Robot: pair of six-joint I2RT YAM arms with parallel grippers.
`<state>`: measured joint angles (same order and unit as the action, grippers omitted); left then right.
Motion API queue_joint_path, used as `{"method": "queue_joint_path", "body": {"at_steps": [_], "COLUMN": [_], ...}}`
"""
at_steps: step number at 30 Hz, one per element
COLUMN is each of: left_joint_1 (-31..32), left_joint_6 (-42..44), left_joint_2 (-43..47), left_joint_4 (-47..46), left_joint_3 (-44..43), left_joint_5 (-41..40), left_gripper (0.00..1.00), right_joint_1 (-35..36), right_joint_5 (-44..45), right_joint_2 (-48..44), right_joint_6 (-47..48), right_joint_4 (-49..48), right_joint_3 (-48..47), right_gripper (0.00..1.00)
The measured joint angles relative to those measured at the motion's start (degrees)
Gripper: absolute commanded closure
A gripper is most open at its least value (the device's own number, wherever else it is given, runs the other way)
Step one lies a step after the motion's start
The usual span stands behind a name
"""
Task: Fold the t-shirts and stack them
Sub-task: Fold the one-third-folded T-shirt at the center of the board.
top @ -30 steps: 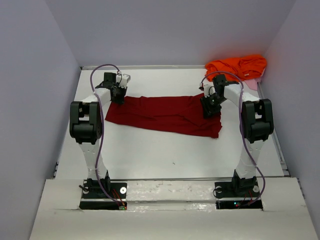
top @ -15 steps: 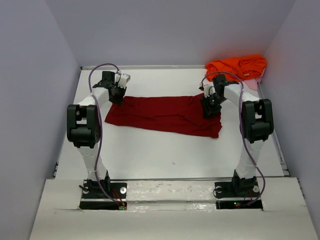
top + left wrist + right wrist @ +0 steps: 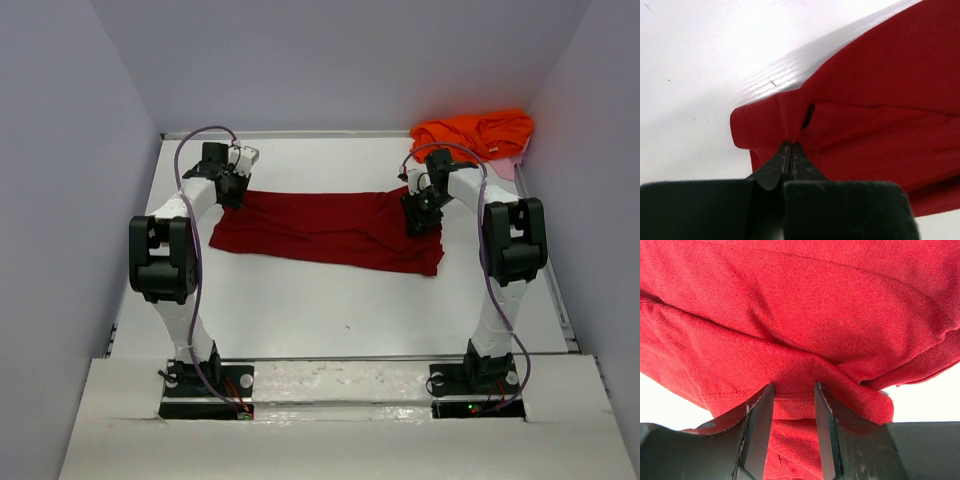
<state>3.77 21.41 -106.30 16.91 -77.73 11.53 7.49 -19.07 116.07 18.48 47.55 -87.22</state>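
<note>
The dark crimson t-shirt (image 3: 330, 230) lies spread lengthwise across the middle of the white table (image 3: 300, 310). My left gripper (image 3: 230, 188) is at its far left corner, and in the left wrist view the left gripper (image 3: 791, 145) is shut on a pinch of the red cloth (image 3: 880, 100). My right gripper (image 3: 415, 220) presses down on the shirt's far right end. In the right wrist view the right gripper (image 3: 794, 386) is open, its jaws apart astride a bunched fold and hem of the crimson cloth (image 3: 790, 305). The bright orange t-shirt (image 3: 475, 132) sits crumpled in the far right corner.
A pale pink piece (image 3: 505, 167) shows under the orange heap by the right wall. Grey walls close in the table on the left, back and right. A raised white ledge (image 3: 330, 375) with both arm bases runs along the near edge.
The left arm's elbow has swung out to the left and its gripper has crept slightly toward the back with the shirt corner. The right arm has not moved.
</note>
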Motion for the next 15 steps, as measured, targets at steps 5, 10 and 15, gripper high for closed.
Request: {"method": "queue_joint_path", "body": {"at_steps": [5,10,15], "left_joint_1": [0.0,-0.07,-0.87], "left_joint_6": [-0.5,-0.48,-1.25], "left_joint_2": [-0.94,-0.96,-1.01], "left_joint_4": [-0.31,-0.76,-1.77], "left_joint_3": [-0.68,-0.92,-0.92], "left_joint_5": [-1.64,-5.16,-10.03], "left_gripper": [1.0,1.0,0.84], "right_joint_1": [0.0,0.0,0.0], "right_joint_5": [-0.02,-0.07,-0.26], "right_joint_2": [0.0,0.0,0.0], "right_joint_6": [0.0,0.02,0.02], "right_joint_4": [-0.02,0.0,0.0], "right_joint_3": [0.0,0.0,0.0], "right_gripper": [0.56,0.56,0.56]}}
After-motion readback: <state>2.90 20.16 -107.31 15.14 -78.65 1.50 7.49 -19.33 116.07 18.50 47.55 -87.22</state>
